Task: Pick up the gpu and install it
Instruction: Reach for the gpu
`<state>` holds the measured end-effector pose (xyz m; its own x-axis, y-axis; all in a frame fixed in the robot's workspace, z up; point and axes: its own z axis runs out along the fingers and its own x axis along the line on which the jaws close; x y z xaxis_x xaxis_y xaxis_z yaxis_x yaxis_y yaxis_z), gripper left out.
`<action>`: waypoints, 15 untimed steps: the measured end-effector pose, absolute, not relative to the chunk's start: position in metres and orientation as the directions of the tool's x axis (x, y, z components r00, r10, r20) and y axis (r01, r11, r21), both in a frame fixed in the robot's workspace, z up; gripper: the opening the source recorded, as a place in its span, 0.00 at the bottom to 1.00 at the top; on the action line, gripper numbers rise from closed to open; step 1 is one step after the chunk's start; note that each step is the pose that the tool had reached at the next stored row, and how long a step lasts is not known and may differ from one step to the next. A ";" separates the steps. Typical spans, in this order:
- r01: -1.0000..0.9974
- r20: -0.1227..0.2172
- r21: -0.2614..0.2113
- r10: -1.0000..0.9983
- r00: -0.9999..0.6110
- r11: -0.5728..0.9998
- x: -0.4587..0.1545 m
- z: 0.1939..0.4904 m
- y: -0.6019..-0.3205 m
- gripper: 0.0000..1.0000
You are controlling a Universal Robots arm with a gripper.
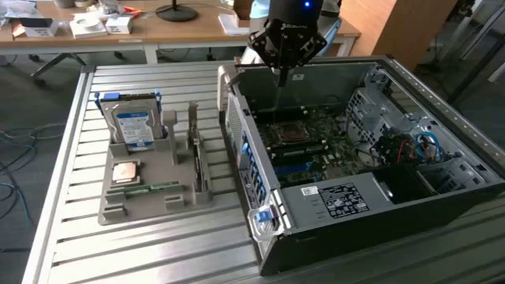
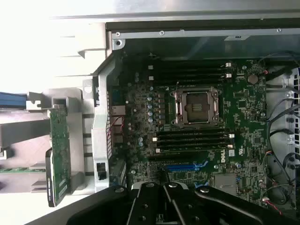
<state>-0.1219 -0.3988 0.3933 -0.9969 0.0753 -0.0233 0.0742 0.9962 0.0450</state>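
— Ribbed silvery metal nearest the camera: is that the bench (image 1: pixel 158 254)?

— Yes, it is slatted, and the work stands on it. In the exterior view the open computer case (image 1: pixel 379 242) lies on its side, with its power supply (image 1: pixel 339 201) at the six-o'clock end.

— And at nine o'clock from the case?

— A grey holder (image 1: pixel 118 210). A slim green RAM stick (image 1: pixel 146 189) lies at its six-o'clock end, and a processor chip (image 1: pixel 126 171) lies just beyond that. At the twelve-o'clock end a silver hard drive (image 1: pixel 134 124) stands upright, its blue-and-white label facing the camera.

— Where is the gpu?

— The gpu (image 1: pixel 198 168) stands on edge in a slot along the holder's three-o'clock side. It is near the case wall but outside the case, and free of the pincer.

— Farther in?

— The green motherboard (image 1: pixel 316 148) covers the case floor. Its bare processor socket (image 1: pixel 288 133) sits toward twelve o'clock, with black memory slots (image 2: pixel 192 139) just beside it.

— The pincer?

— The pincer (image 1: pixel 280 80) hangs over the case's twelve-o'clock end, above the board and well apart from the gpu. Its fingers are clenched to a point with nothing between them.

— Beyond that?

— A wooden bench (image 1: pixel 181 32) carrying small white boxes (image 1: pixel 87 26) and a round black lamp base (image 1: pixel 175 12).
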 end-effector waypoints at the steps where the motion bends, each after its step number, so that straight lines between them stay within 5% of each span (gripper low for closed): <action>1: 0.074 -0.023 0.045 0.075 -0.997 0.996 -0.122 0.393 -0.399 0.11; 15: 0.074 -0.023 0.045 0.075 -0.997 0.996 -0.124 0.393 -0.399 0.11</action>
<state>-0.1245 -0.3989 0.3932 -0.9969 0.0753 -0.0234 0.0742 0.9962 0.0452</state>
